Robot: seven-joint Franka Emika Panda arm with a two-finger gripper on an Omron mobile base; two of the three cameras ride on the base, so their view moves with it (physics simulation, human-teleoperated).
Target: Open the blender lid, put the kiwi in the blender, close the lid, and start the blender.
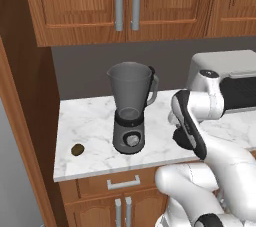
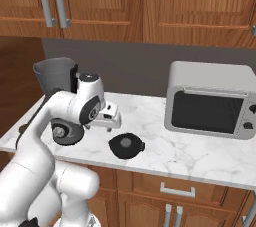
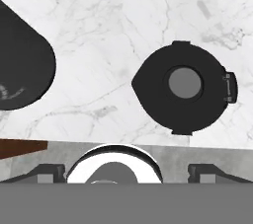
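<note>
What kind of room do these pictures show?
A kitchen, rendered: brown wooden wall cabinets above a white marble counter, with a dark grey blender and a boxy grey toaster oven on it.

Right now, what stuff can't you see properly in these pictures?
- Blender, right base view: the white arm covers its middle, where jar meets base.
- Kiwi, left base view: too small to show fuzz or detail.
- Toaster oven, left base view: cut off by the right edge, partly behind the arm.
</note>
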